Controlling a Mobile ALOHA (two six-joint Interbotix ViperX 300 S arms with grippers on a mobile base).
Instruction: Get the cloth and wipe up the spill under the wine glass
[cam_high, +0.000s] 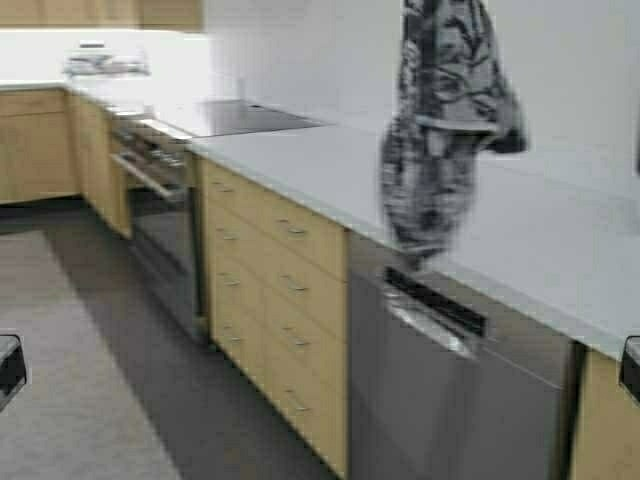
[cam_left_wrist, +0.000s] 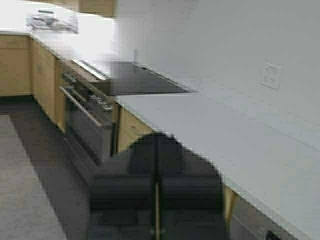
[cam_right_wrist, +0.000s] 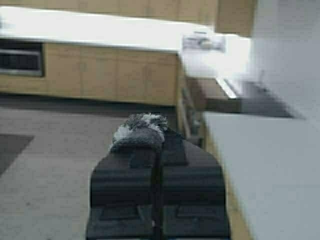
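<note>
The cloth (cam_high: 440, 130), dark navy with a pale grey leaf pattern, hangs in the air over the front part of the white countertop (cam_high: 540, 250), reaching up past the top of the high view. In the right wrist view my right gripper (cam_right_wrist: 159, 132) is shut on a bunched tuft of the cloth (cam_right_wrist: 140, 127), which shows at its tips. My left gripper (cam_left_wrist: 156, 137) is shut and empty, held beside the countertop edge (cam_left_wrist: 200, 150). The wine glass and the spill are out of view.
A black cooktop (cam_high: 240, 118) sits in the counter above an oven (cam_high: 160, 215). Wooden drawers (cam_high: 275, 300) and a steel dishwasher (cam_high: 450, 390) face the grey floor (cam_high: 90, 380). A dish rack (cam_high: 100, 62) stands on the far counter.
</note>
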